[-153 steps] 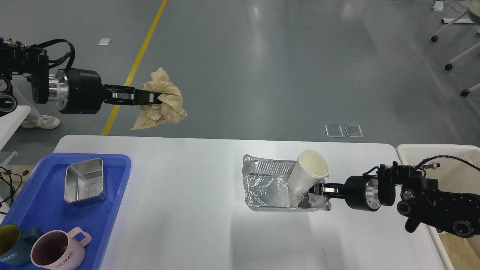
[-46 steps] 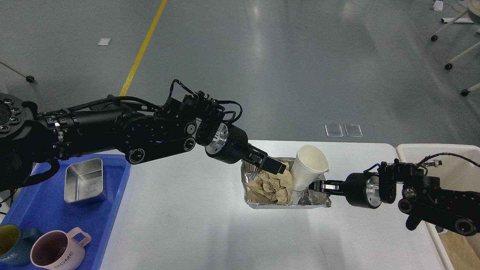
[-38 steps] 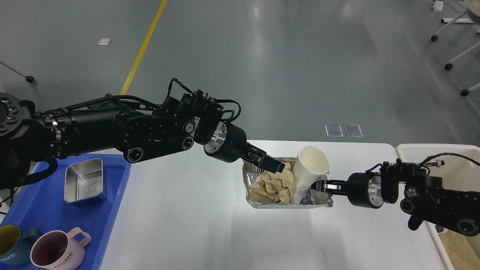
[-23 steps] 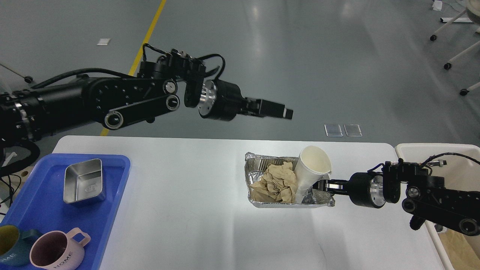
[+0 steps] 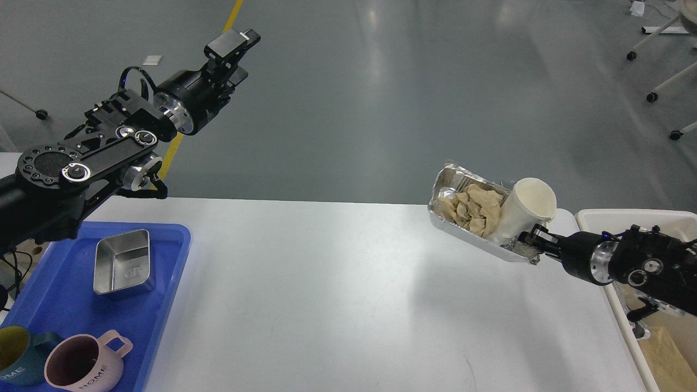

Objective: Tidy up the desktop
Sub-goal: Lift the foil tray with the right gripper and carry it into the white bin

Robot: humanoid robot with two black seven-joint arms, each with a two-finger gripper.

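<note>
So your right gripper point(image 5: 529, 240) had the foil tray point(image 5: 472, 231) pinched by its near corner, jaws clamped on the crumpled rim, and the whole tray was up off the table point(image 5: 348, 294), tilted and hanging over the table's far right corner. Inside it sat the wad of brown paper point(image 5: 472, 208) on the left side and the white paper cup point(image 5: 524, 212) leaning at the right end, just above the gripper. Both were riding in the tray, touching each other.

Your left gripper point(image 5: 233, 42) was way up and off to the far left, out over the grey floor point(image 5: 381, 98), well apart from everything on the table. It pointed up and away with nothing in it; I honestly couldn't tell how far apart the jaws were from that angle, they just read as one dark block with a white tip.

The table itself took up the whole lower part of the view, white and wide, rounded far corners. At its left end was the blue tray point(image 5: 169, 283) with a steel rectangular dish point(image 5: 122, 263) in it, plus a pink mug point(image 5: 81, 367) marked HOME and a dark teal mug point(image 5: 16, 354) at the near edge. Off the table's right end you could see the beige bin point(image 5: 610, 218), just beside the right arm, with something brown lying in it.
</note>
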